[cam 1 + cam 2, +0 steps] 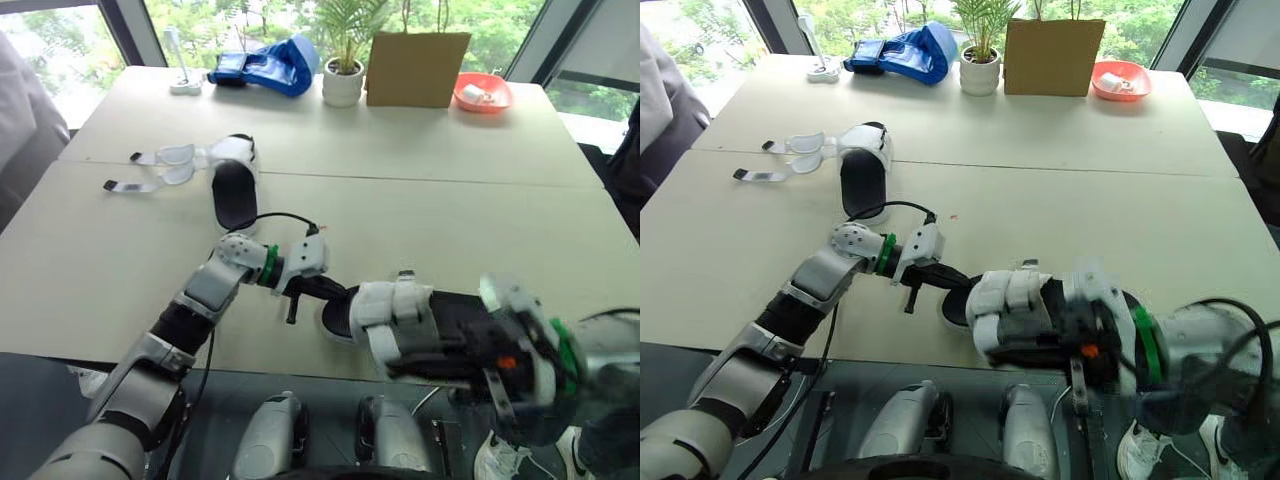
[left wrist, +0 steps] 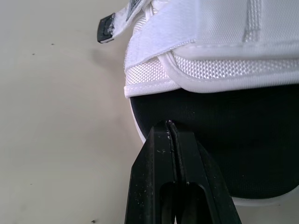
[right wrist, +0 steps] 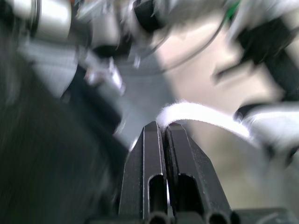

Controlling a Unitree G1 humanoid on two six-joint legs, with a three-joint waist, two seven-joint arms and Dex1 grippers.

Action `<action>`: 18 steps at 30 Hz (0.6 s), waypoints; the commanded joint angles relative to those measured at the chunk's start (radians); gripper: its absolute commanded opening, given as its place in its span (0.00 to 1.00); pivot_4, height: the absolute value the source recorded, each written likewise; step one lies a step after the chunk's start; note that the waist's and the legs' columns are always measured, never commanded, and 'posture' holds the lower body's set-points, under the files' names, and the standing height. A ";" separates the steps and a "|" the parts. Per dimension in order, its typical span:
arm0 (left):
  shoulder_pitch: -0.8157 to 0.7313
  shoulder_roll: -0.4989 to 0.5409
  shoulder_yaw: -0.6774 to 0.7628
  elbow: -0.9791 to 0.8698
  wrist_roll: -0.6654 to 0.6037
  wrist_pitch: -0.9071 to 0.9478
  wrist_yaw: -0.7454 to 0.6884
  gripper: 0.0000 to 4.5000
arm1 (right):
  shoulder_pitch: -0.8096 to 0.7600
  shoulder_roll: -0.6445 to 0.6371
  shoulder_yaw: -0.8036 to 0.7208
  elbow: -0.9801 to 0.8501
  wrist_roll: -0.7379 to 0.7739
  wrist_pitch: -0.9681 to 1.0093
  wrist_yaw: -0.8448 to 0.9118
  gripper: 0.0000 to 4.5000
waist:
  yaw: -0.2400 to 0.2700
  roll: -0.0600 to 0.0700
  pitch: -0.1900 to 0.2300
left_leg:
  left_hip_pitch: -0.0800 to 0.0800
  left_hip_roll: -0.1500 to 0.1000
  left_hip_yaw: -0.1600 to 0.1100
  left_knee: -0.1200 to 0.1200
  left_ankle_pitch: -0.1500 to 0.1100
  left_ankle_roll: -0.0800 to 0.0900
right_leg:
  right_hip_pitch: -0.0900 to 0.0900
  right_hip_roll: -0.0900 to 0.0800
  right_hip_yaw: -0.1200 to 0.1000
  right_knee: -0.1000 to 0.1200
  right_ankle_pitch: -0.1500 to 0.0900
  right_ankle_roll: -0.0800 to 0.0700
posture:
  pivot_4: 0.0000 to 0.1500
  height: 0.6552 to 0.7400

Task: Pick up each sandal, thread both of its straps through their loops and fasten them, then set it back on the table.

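One sandal (image 1: 232,185) lies at the far left of the table, black footbed up, with its two white straps (image 1: 165,165) spread open to the left. A second sandal (image 1: 395,305) sits by the table's front edge with its white straps wrapped across it. My left gripper (image 1: 335,290) is shut, and its fingertips (image 2: 169,125) press on the black footbed at the toe, just short of the front strap (image 2: 154,70). My right arm is blurred over this sandal's heel. The right gripper (image 3: 163,125) is shut, and a white band (image 3: 201,114) curves away from its tips.
Along the back of the table stand a blue bag (image 1: 265,68), a potted plant (image 1: 343,82), a cardboard box (image 1: 417,68) and a red bowl (image 1: 483,92). A person's sleeve (image 1: 20,110) shows at the far left. The front edge (image 1: 280,362) lies just under the near sandal.
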 commanded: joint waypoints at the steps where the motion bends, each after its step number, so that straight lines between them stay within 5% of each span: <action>1: 0.021 0.009 -0.028 0.027 0.048 0.006 0.003 0.00 | -0.085 0.035 0.070 0.085 0.095 -0.005 -0.169 0.01 | 0.001 -0.001 0.000 | 0.000 0.000 0.000 0.000 0.000 0.000 | 0.000 0.000 -0.001 0.000 0.000 0.000 | 1.00 0.78; 12: 0.046 0.020 -0.027 0.004 0.053 0.002 0.009 0.00 | -0.131 0.118 0.165 0.315 0.212 0.049 -0.434 0.01 | -0.001 0.000 0.000 | -0.001 0.000 0.000 0.001 0.000 0.000 | 0.000 0.000 -0.001 0.000 0.000 0.000 | 1.00 0.78; 15: 0.051 0.022 -0.026 0.001 0.052 0.001 0.010 0.00 | -0.174 0.150 0.168 0.415 0.279 0.037 -0.568 0.23 | -0.002 0.000 0.000 | -0.001 0.000 0.000 0.001 0.000 0.000 | 0.000 0.000 -0.001 0.001 0.000 0.000 | 1.00 0.78; 18: 0.050 0.021 -0.025 0.005 0.052 -0.001 0.011 0.00 | -0.207 0.138 0.160 0.432 0.343 0.050 -0.611 0.57 | -0.001 0.000 0.000 | -0.001 0.000 0.000 0.001 0.001 0.000 | -0.001 0.000 -0.001 0.001 0.000 0.000 | 1.00 0.78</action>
